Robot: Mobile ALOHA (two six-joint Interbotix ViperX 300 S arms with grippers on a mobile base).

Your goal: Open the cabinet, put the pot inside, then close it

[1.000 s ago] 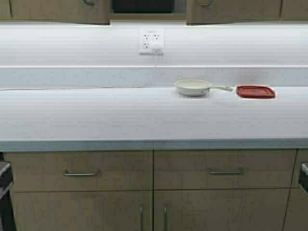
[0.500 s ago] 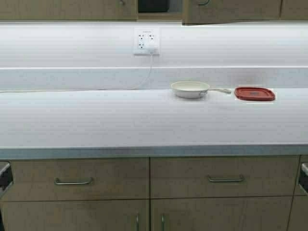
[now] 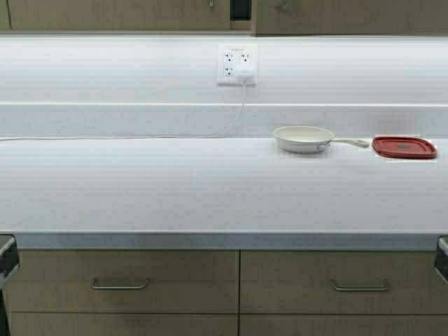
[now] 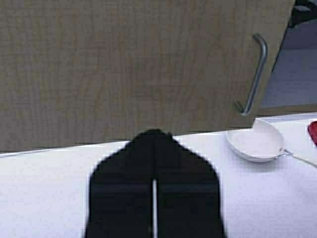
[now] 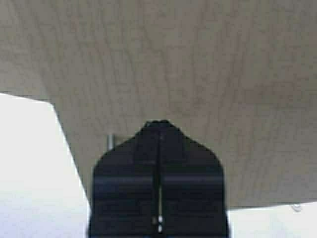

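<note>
High view: a white countertop (image 3: pixel 175 189) runs the full width, with tan base drawers (image 3: pixel 126 280) below it. A small white frying pan (image 3: pixel 304 138) sits toward the right rear of the counter, its handle pointing at a red lid (image 3: pixel 404 147) lying flat just beside the handle's tip. A wall outlet (image 3: pixel 237 64) holds a white plug, and its cord trails left along the backsplash. The cabinet (image 3: pixel 140 14) shows only as the lower edges of its two doors along the top, a narrow dark gap between them. The pot shows in part through that gap. Neither gripper shows here.

Left wrist view: the left gripper (image 4: pixel 154 144) has its jaws pressed together with nothing between them, and faces a tan door of the cabinet (image 4: pixel 124 64), whose silver bar handle (image 4: pixel 253 74) runs down the door's edge. The frying pan (image 4: pixel 255 141) lies beyond.

Right wrist view: the right gripper (image 5: pixel 158 131) has its jaws pressed together, empty, close before a tan door (image 5: pixel 198 74).
</note>
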